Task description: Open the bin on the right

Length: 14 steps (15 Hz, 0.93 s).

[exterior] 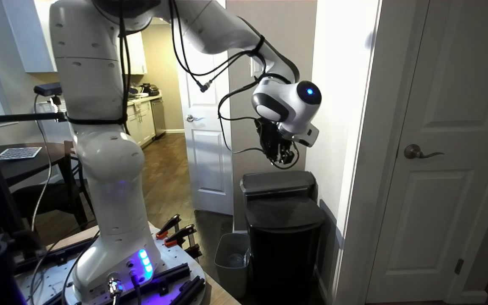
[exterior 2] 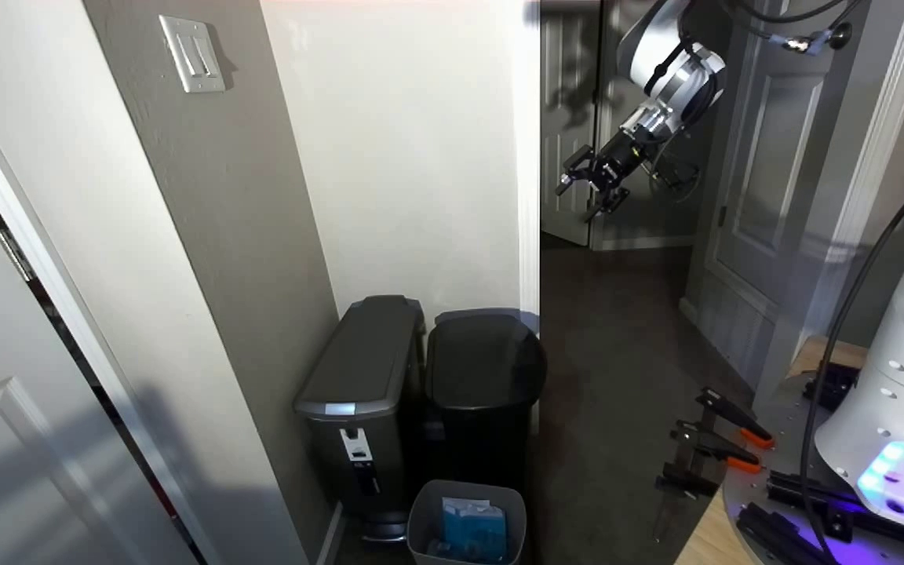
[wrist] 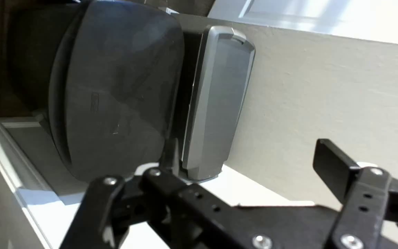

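one black bin (exterior 2: 486, 362) stands well below the gripper (exterior 2: 577, 201)

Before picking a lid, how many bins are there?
3. In an exterior view: slim grey lidded bin, left; tall black lidded bin, right; small open grey plastic wastebasket, in front.

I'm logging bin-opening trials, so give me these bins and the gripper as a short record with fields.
target: tall black plastic-looking bin
target state: flat black lid, shut
neighbour: slim grey boxy bin, also shut
also there: small grey open-topped wastebasket, blue item inside
end effector: black two-finger gripper, open, apart from both lidded bins
held: nothing
status: target not yet opened
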Motion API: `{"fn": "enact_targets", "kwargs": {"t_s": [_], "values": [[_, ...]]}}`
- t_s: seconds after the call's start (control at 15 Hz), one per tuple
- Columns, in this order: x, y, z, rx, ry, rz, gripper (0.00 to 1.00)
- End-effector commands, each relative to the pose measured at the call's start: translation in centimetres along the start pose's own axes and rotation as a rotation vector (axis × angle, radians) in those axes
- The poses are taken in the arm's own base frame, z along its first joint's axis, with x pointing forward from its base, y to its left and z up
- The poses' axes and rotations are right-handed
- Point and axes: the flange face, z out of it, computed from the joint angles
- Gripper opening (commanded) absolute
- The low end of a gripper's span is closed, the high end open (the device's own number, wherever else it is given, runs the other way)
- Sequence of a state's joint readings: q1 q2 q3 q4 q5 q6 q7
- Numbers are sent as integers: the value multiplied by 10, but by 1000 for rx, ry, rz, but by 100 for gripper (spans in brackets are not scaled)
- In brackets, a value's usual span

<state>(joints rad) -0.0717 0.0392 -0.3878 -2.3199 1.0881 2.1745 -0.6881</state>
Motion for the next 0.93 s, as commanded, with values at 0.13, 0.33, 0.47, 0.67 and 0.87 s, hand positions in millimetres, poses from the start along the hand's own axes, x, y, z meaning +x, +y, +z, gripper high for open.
{"fn": "enact_targets", "kwargs": {"t_s": [0.13,0.33,0.47,0.67,0.87], "values": [[51,36,50,100,67,67,100],[69,55,76,166,98,129,100],[80,68,93,199,106,168,100],[92,85,111,241,106,216,100],[100,100,122,281,103,251,100]]}}
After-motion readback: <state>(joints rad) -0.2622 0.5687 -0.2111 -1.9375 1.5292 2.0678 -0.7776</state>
